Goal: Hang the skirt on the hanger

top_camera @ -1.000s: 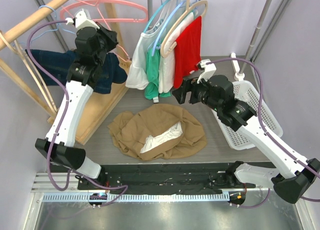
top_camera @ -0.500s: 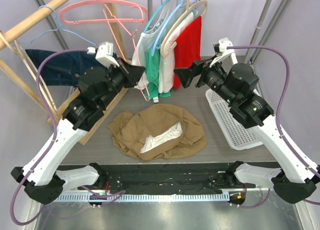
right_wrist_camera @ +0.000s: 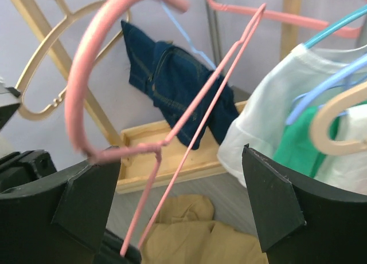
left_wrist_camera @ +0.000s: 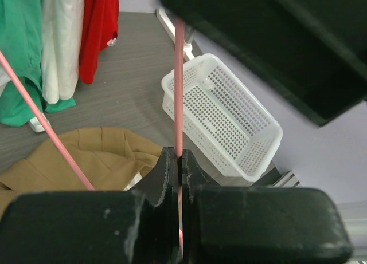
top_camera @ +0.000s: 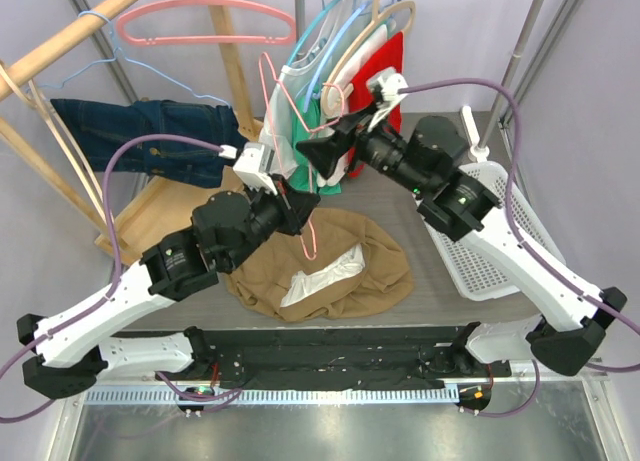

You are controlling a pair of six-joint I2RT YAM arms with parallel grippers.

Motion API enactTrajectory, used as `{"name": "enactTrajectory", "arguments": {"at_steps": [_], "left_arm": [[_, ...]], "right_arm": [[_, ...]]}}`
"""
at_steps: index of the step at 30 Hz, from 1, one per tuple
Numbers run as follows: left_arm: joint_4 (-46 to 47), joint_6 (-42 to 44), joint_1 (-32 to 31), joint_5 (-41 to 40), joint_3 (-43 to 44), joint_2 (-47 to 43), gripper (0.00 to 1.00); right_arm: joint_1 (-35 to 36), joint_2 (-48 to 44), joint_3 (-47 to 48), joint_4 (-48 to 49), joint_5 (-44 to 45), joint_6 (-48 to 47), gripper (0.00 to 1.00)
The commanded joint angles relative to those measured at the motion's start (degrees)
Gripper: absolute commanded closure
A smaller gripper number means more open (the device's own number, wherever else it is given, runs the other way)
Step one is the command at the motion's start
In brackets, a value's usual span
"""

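While left gripper (left_wrist_camera: 179,161) clamps the pink wire hanger (left_wrist_camera: 179,86) upright, right gripper (top_camera: 328,139) gapes at its hook (right_wrist_camera: 77,86); crumpled tan skirt (top_camera: 340,251) lies below, mid-frame

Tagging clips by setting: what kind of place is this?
Probably a lab test cell staged as a closet or laundry corner: shirts hanging at the back, a white basket, and a tan skirt heaped on the grey table.
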Motion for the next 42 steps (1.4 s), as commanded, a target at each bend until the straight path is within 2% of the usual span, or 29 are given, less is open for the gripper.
{"name": "enactTrajectory", "arguments": {"at_steps": [1, 6, 9, 10, 12, 13, 15, 16, 20, 23, 24, 25, 28, 31, 36, 39, 42], "left_arm": [[2.14, 2.82, -5.59, -11.99, 0.33, -0.87, 1.0], [2.66, 3.08, -9.2, -16.12, -0.46, -0.6, 1.0], [3.19, 2.65, -10.87, -17.09, -1.51, -0.43, 1.0], [3.54, 2.38, -11.14, -17.88, -1.77, -0.51, 1.0], [4.42, 2.2, -11.32, -17.45, -2.39, -0.25, 1.0], [5.12, 2.2, -11.32, -17.19, -2.48, 0.1, 1.0], [5.65, 2.81, -11.32, -16.66, -2.13, 0.71, 1.0], [5.74, 3.6, -11.32, -16.05, -1.78, 1.33, 1.0], [5.57, 5.19, -11.4, -15.25, -0.72, 2.04, 1.0], [5.66, 5.81, -11.32, -15.07, -0.89, 1.6, 0.93], [5.66, 5.98, -11.32, -14.99, -1.07, 1.42, 0.89], [5.66, 6.07, -11.4, -14.81, -1.42, 1.33, 0.76], [5.48, 6.42, -11.32, -14.46, -1.6, 0.98, 0.49], [2.41, 6.68, -11.4, -15.16, 0.33, 1.59, 0.34], [-0.14, 7.74, -11.4, -15.43, 1.57, -0.59, 0.22], [-0.94, 8.52, -11.4, -12.36, 0.43, -3.23, 0.15], [-2.43, 9.49, -11.32, -8.4, -0.63, -4.99, 0.12]], "right_arm": [[4.4, 1.54, 2.41, 1.54, 4.62, -2.23, 0.09], [7.49, 2.51, 1.09, 3.92, 16.21, -1.8, 0.18], [9.33, 2.6, 0.21, 6.9, 21.14, -1.97, 0.35], [9.77, 2.68, 0.21, 7.6, 21.93, -2.06, 0.47], [11.09, 2.86, 0.3, 7.87, 24.56, -2.06, 0.6], [11.27, 3.12, 0.47, 7.7, 25.36, -2.06, 0.73], [11.88, 3.21, 0.56, 7.44, 27.29, -1.53, 0.86], [12.15, 3.13, 0.47, 7.35, 28.09, -1.44, 0.99], [12.41, 2.42, -0.31, 7.7, 29.59, -0.65, 0.99], [12.41, 1.46, -1.37, 8.4, 29.67, -0.04, 0.99], [12.5, 1.37, -1.37, 8.4, 29.76, 0.05, 0.99], [12.5, 1.28, -1.29, 8.23, 29.85, 0.4, 0.99], [12.5, 0.93, -1.02, 8.05, 30.11, 0.32, 0.99], [12.41, 0.05, -1.46, 7.7, 30.38, 0.49, 0.99], [12.41, -1.18, 0.91, -0.02, 29.06, 1.02, 0.99], [12.41, -2.5, 1.7, -3.62, 29.67, 1.11, 0.99], [12.41, -4.87, 1.18, -6.0, 31.16, 0.76, 0.99]]}}
